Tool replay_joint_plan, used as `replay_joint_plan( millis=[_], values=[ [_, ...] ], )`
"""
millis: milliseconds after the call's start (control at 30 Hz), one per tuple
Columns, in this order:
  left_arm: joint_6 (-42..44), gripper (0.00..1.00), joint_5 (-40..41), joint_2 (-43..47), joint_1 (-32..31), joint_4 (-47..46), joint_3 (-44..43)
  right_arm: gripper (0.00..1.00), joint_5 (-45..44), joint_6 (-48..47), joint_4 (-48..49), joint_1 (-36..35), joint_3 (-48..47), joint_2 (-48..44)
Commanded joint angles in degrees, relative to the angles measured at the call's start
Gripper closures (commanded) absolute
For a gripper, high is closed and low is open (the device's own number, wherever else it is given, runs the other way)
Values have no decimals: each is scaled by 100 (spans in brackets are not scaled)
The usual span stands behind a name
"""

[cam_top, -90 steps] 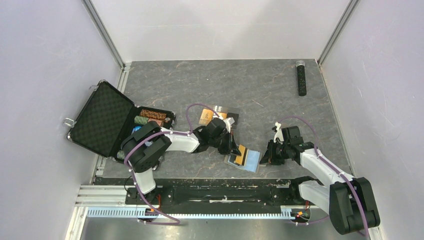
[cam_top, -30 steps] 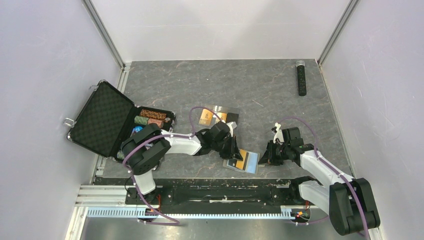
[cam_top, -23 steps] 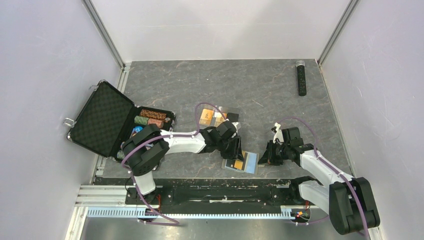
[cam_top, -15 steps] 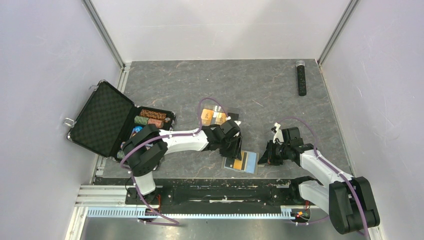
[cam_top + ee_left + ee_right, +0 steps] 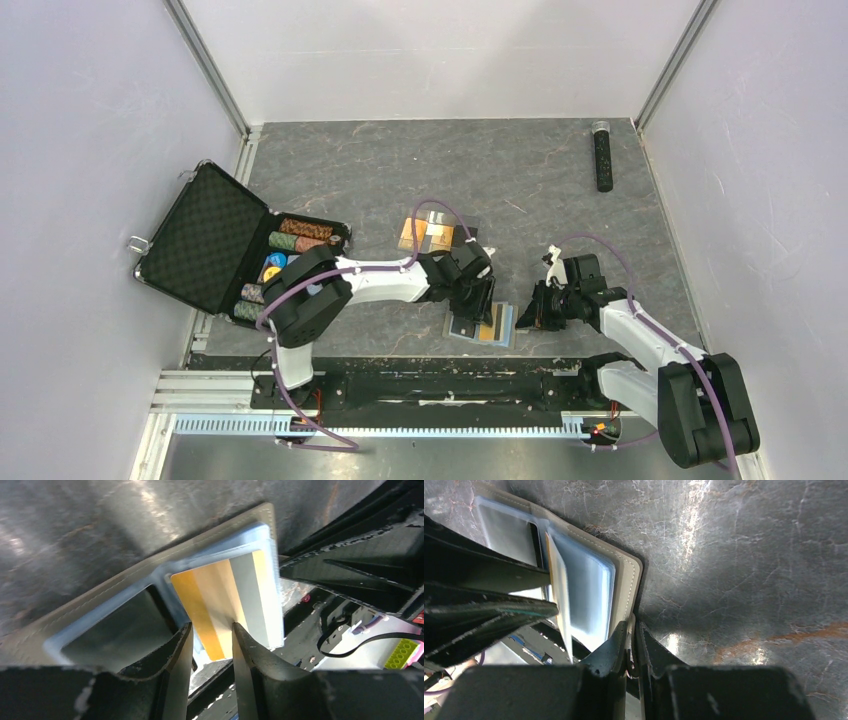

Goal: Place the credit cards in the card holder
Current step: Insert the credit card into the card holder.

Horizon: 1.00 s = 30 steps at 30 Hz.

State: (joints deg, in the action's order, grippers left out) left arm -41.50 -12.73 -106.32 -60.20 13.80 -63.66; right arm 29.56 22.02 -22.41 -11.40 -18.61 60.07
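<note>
We noted the card holder (image 5: 503, 322) lying open on the surface by the near edge, between the two arms, light blue inside facing up. The right fingers (image 5: 631, 635) were closed on its right cover edge, pinning it. The left fingers (image 5: 247, 675) hung over it, narrowly apart and pinching nothing. One orange credit card (image 5: 220, 600) showed through their gap, tilted up against the blue leaf rather than flat. We judged it only partly seated. Risks: a push off the pocket line could buckle the card or skid it out, and a slipping right grip could let the holder shift or fold. A dark card was already in the holder's left pocket; the other cards (image 5: 412, 233) lay farther back.
</note>
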Motion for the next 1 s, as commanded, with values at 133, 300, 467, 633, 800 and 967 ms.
replay_joint_plan(
  millis=[133, 300, 467, 633, 800, 967],
  values=[
    [189, 60, -581, -250, -287, -471, -525, 99, -474, -199, -241, -29, 187, 141],
    [352, 56, -43, 40, -287, -88, -443, 99, -610, -271, -304, -19, 4, 178],
    [371, 51, 425, 514, -224, 123, -204, 99, -831, -497, -479, 57, -338, 327],
    [243, 50, 465, 815, -110, 110, 36, 94, -1002, -766, -695, 129, -736, 426],
    [99, 51, 262, 985, 69, -88, 347, 69, -1049, -981, -962, 131, -1235, 309],
    [-14, 64, 105, 989, 208, -281, 568, 50, -926, -1026, -1120, 131, -1509, 60]
  ],
)
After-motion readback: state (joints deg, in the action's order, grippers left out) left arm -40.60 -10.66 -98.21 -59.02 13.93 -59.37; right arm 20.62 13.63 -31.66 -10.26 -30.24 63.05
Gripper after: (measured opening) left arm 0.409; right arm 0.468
